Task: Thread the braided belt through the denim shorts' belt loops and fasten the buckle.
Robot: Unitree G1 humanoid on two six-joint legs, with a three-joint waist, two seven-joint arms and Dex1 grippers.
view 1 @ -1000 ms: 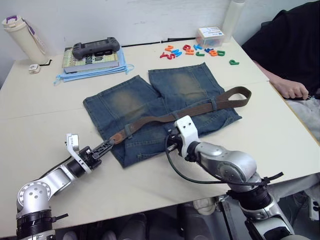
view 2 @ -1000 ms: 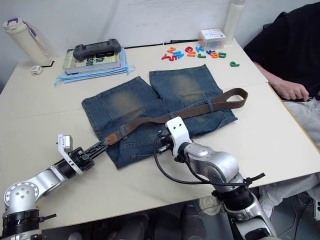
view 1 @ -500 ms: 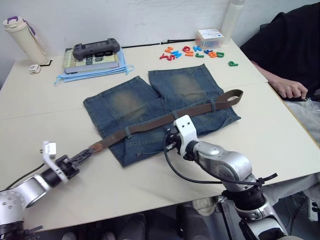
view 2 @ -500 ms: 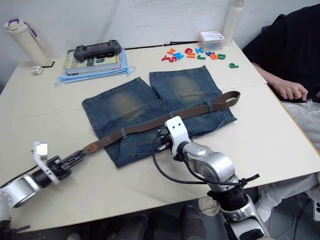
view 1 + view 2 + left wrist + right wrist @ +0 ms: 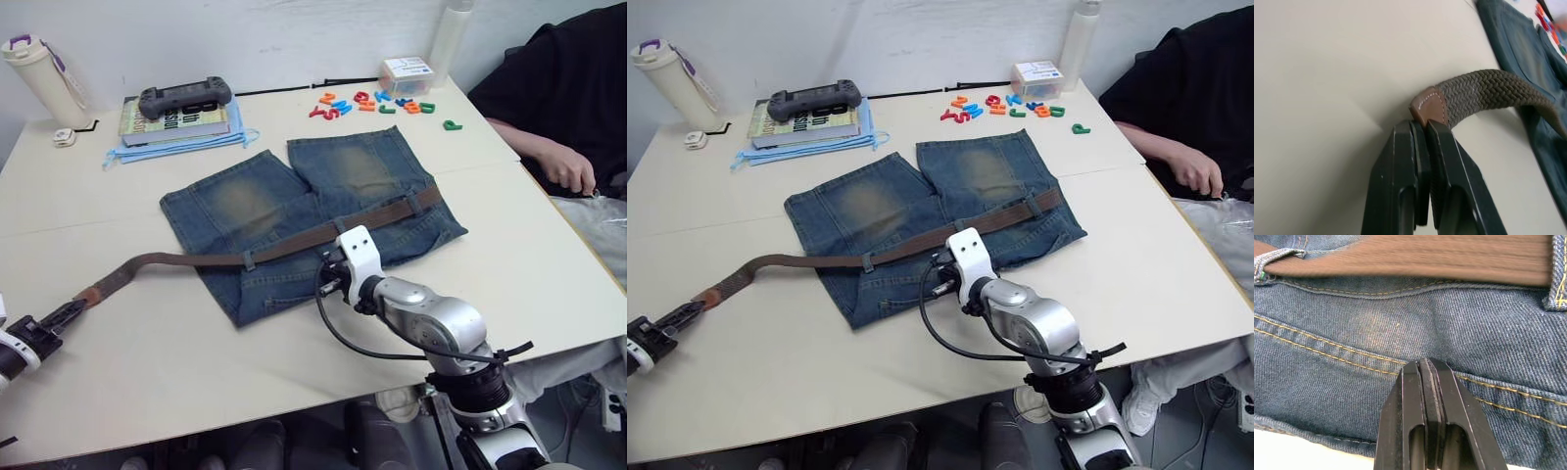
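Belt (image 5: 294,243) runs dark brown and woven across the denim shorts (image 5: 245,201), its tan tip beyond their left edge. I see the left gripper (image 5: 1422,129) clenched on that tip. The right gripper (image 5: 1426,363) is pressed closed, empty, on the denim.

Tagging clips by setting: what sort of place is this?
Probably an indoor lab or office workspace: a plain table against a bare wall, a game controller on books, scattered toy letters, and a person seated alongside.

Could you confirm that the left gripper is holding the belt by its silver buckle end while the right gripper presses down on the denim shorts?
Not quite: the left gripper is clamped on the braided belt at its plain tan leather tip, with no buckle there, as the left wrist view shows. The right gripper, jaws shut, does press on the denim shorts.
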